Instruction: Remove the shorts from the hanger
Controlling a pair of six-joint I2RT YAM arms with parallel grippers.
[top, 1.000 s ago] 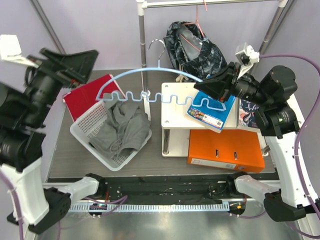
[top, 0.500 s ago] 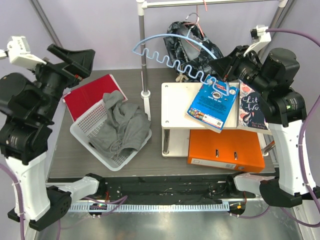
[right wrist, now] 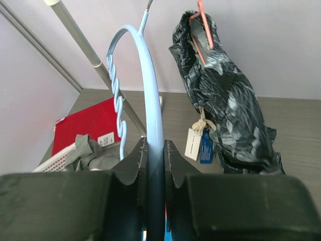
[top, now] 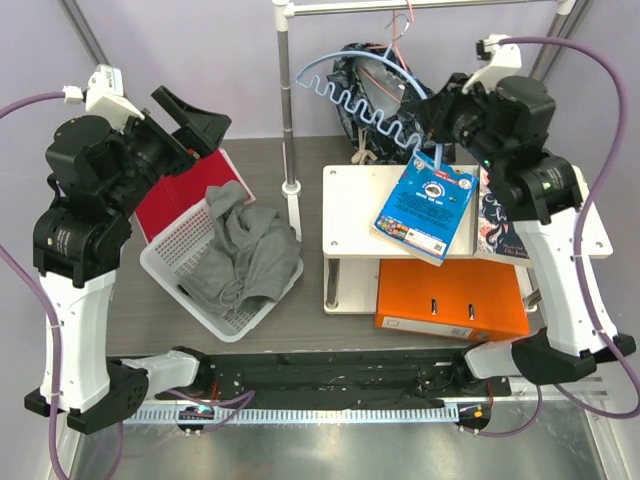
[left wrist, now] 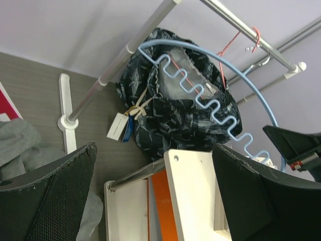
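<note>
hanging limp, marbled black shorts (right wrist: 225,100) shroud a wiry pink hanger (right wrist: 201,14)

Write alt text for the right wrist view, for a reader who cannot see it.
The right end effector is shut on a thick light-blue plastic hanger with a wavy edge. Behind it, black marbled-print shorts hang on a thin pink-red wire hanger.

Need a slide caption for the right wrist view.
Right end effector shut on the light-blue hanger; shorts hang on the pink-red hanger behind it.
</note>
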